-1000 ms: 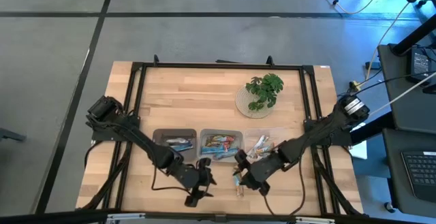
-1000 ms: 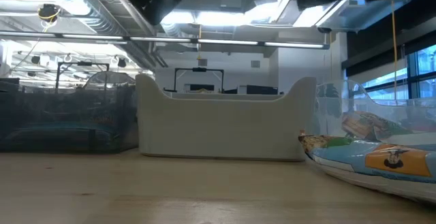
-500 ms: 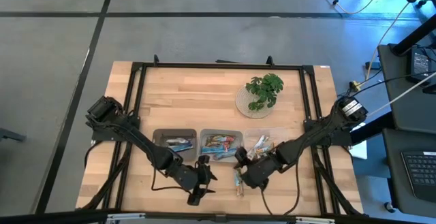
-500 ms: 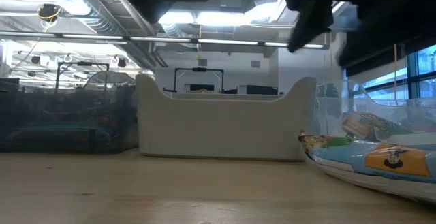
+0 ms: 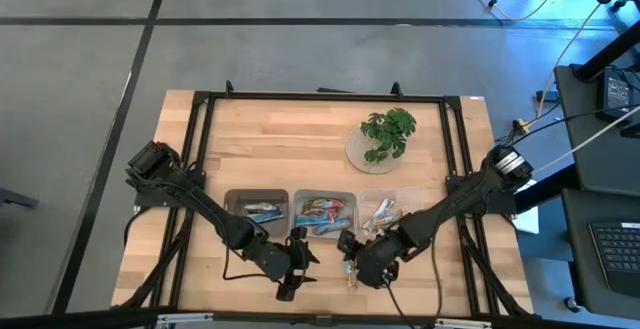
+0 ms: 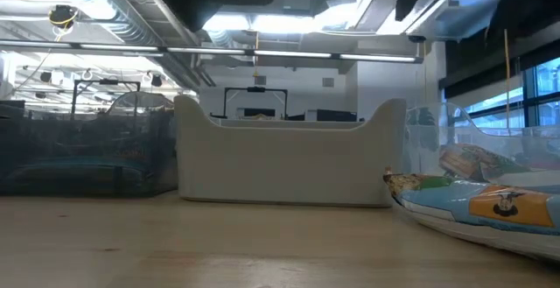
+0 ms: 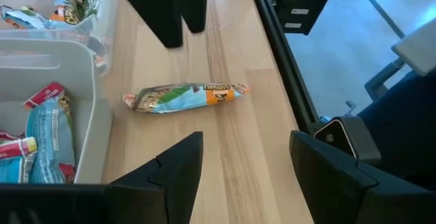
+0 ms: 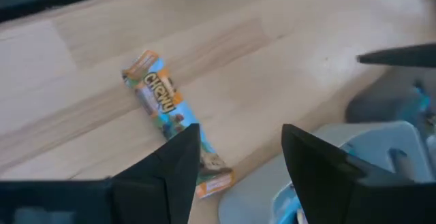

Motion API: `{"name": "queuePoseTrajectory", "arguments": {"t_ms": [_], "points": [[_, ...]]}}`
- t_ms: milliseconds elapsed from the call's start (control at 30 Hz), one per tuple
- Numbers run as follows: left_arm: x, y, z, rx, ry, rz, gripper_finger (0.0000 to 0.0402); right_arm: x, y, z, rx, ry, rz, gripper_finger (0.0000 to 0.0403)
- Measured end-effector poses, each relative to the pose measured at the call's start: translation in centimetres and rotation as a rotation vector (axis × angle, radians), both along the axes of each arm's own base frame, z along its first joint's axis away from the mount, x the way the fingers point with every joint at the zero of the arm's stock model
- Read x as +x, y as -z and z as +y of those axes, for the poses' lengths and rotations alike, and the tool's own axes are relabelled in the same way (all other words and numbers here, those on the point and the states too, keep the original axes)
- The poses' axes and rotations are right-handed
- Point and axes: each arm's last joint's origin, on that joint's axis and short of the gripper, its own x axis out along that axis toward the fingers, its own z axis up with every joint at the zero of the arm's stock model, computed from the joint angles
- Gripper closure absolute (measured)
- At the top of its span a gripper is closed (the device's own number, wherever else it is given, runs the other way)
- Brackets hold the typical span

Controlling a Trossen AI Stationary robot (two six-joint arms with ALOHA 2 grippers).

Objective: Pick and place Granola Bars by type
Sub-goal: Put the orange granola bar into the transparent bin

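1. Wooden tabletop [image 5: 280,139] carries three trays in a row toward its front edge; plant [image 5: 388,132] on a round plate sits nearer the back right.
2. Left tray [image 5: 234,201], middle tray [image 5: 297,201] and clear right tray [image 5: 400,197] each hold wrapped granola bars.
3. One loose granola bar [image 7: 185,97], blue and orange wrapper, lies flat on bare wood near the front edge, just in front of the gap between middle and right trays.
4. Right gripper [image 5: 352,259] is directly above that bar, fingers spread, nothing between them; in the right wrist view the bar runs under one finger.
5. Left gripper [image 5: 300,266] is beside it, near the front edge, fingers spread, empty.
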Motion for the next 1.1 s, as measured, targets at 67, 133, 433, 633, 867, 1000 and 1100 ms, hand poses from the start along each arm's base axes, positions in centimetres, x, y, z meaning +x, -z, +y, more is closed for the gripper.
{"name": "queuePoseTrajectory", "arguments": {"t_ms": [67, 133, 433, 633, 867, 1000, 1100], "points": [[0.0, 0.0, 0.0, 0.001, -0.002, 0.000, 0.0190, 0.6, 0.7, 0.5, -0.026, -0.032, 0.033, 0.0195], [0.0, 0.0, 0.0, 0.000, -0.002, 0.000, 0.0190, 1.1, 2.0, 0.9, -0.067, -0.063, 0.074, 0.0195], [0.0, 0.0, 0.0, -0.067, -0.047, 0.019, 0.0190, 2.8, 5.8, 2.6, -0.201, -0.144, 0.235, 0.0195], [-0.1, 0.1, 0.1, -0.060, -0.047, 0.031, 0.0190, 3.0, 7.4, 3.6, -0.235, -0.192, 0.262, 0.0195], [-0.1, 0.2, 0.1, -0.056, -0.047, 0.036, 0.0190, 2.9, 8.0, 3.7, -0.237, -0.152, 0.293, 0.0229], [-0.1, 0.2, 0.1, -0.056, -0.047, 0.036, 0.0190, 2.9, 7.8, 3.7, -0.247, -0.134, 0.313, 0.0273], [-0.1, 0.2, 0.1, -0.056, -0.047, 0.036, 0.0190, 3.1, 7.5, 3.7, -0.251, -0.129, 0.308, 0.0298]]}}
